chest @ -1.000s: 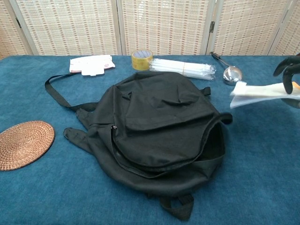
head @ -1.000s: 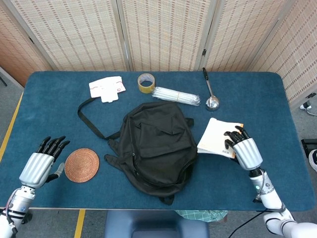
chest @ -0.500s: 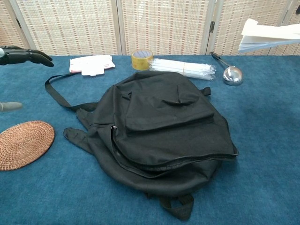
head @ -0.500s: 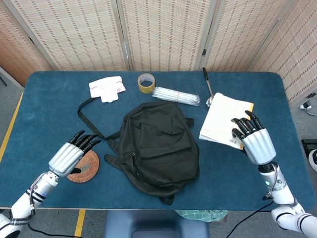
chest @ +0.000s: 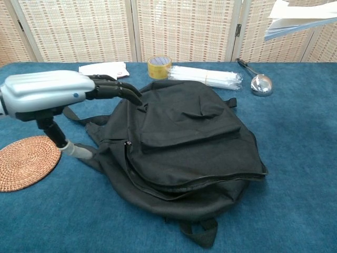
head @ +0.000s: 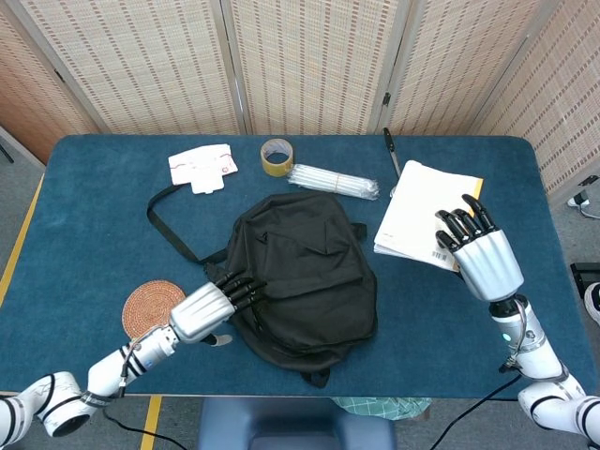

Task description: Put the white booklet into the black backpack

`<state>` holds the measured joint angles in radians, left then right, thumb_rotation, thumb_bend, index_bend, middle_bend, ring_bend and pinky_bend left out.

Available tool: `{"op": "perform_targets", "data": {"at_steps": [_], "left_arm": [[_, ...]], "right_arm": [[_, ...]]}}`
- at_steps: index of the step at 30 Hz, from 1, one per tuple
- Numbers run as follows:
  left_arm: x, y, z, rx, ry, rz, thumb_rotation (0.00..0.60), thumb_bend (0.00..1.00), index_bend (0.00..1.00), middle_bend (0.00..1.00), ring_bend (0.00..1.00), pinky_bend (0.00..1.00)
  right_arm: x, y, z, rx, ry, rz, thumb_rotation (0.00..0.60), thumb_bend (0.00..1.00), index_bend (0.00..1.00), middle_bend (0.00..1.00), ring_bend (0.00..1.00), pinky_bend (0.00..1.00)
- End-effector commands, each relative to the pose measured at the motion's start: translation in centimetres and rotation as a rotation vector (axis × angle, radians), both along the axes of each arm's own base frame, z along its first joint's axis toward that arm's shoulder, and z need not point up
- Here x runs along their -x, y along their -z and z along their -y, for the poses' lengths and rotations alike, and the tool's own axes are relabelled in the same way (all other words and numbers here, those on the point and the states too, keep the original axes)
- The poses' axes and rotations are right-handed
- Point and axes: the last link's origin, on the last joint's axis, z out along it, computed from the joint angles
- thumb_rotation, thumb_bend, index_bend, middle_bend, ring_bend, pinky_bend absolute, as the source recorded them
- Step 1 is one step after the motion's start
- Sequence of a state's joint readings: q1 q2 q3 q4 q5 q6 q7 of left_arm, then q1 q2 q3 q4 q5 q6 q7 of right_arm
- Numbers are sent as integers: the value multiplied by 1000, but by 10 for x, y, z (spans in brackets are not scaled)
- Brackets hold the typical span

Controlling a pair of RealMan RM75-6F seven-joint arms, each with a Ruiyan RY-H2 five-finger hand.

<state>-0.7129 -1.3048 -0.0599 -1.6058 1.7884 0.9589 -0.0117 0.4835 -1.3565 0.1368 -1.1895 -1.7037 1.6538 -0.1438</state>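
- On the blue tabletop (head: 94, 206), near its middle, the black backpack (head: 300, 272) lies flat with its front pocket up; one strap (head: 167, 220) loops out toward the left; the main zip opening along the near edge looks nearly closed in the chest view.
- At the right side, the right hand (head: 478, 255) holds the white booklet (head: 422, 214) lifted above the tabletop, its dark fingers (head: 459, 225) lying over the booklet's near edge; in the chest view the booklet (chest: 300, 18) shows high at the top right, well clear of the backpack.
- Over the backpack's left edge, the left hand (head: 211, 302) reaches palm down with fingers stretched out and apart, holding nothing; whether the fingertips touch the fabric, I cannot tell.
- Beside the left hand, a round woven coaster (head: 150, 305) lies on the tabletop.
- Along the far edge sit folded white cards (head: 201, 166), a roll of yellowish tape (head: 276, 157) and a bundle of clear-wrapped straws (head: 333, 180); a metal ladle (chest: 258, 79) lies to their right.
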Motion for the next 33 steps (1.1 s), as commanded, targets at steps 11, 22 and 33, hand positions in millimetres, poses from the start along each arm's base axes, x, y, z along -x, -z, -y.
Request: {"op": "perform_targets", "data": {"at_steps": [11,22,33], "left_arm": [[-51,67,-3,99,95,-62,600,211,157,109,133,57],[-75,100,-5,156,48,-81,600,210,159,109,119,50],[-84,111,-14,163,-39,-55,600,220,255,113,128,50]], "right_arm": [[4,-1,3,3,24,-16,600,576,716,390,374,216],[9,-4,1,14,34,-17,600,576,716,390,375,216],[13,-3,0,8,37,-16,600,577,716,390,372,216]]}}
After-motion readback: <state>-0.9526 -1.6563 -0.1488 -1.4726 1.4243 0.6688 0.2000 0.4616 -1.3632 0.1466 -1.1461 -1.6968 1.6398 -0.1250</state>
